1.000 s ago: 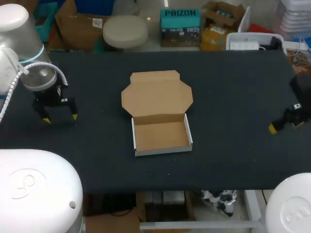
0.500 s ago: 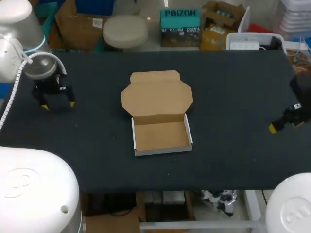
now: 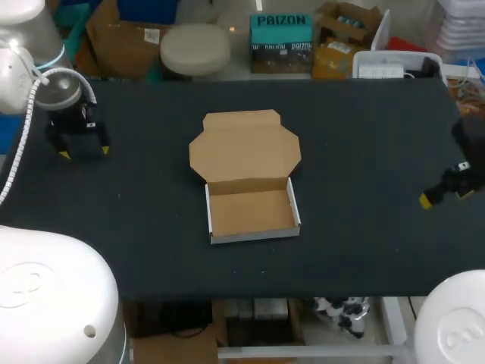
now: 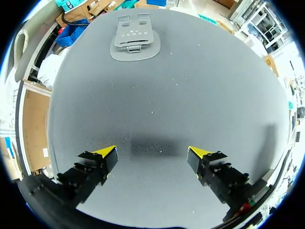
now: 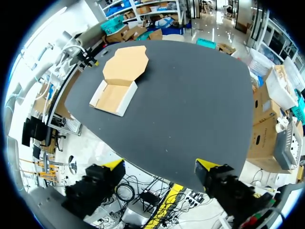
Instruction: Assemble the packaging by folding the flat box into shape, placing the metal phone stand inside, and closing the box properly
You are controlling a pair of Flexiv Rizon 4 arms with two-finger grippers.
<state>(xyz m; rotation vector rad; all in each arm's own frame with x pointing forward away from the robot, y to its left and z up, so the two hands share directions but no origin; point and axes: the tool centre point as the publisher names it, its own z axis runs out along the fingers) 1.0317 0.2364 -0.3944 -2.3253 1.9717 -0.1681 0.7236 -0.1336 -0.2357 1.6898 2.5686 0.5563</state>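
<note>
Box (image 3: 250,212), lid flat open, sits centred — left claw (image 3: 84,152) and right claw (image 3: 436,193) well apart.

Your black table (image 3: 364,152) carries an open brown cardboard box (image 3: 250,205) mid-table and a grey metal phone stand (image 4: 135,40) near its edge.

**White shells, black fingers, yellow tips**

The left arm (image 3: 53,296) is clad in smooth, rounded white housings. The nearest dome carries an embossed looped emblem and a small dark round hole. Higher up, a pale blue ring marks a joint, and a white ribbed cable (image 3: 23,136) runs along the link to a silver-grey round wrist flange (image 3: 58,91). The left gripper (image 3: 84,152) is black and blocky. Its fingers (image 4: 90,169) are matte black and angular, each capped with a bright yellow wedge. The right arm (image 3: 455,318) shows the same glossy white dome. The right gripper (image 5: 159,166) is likewise black with yellow tips, and has a small red detail at one finger's base.
</note>
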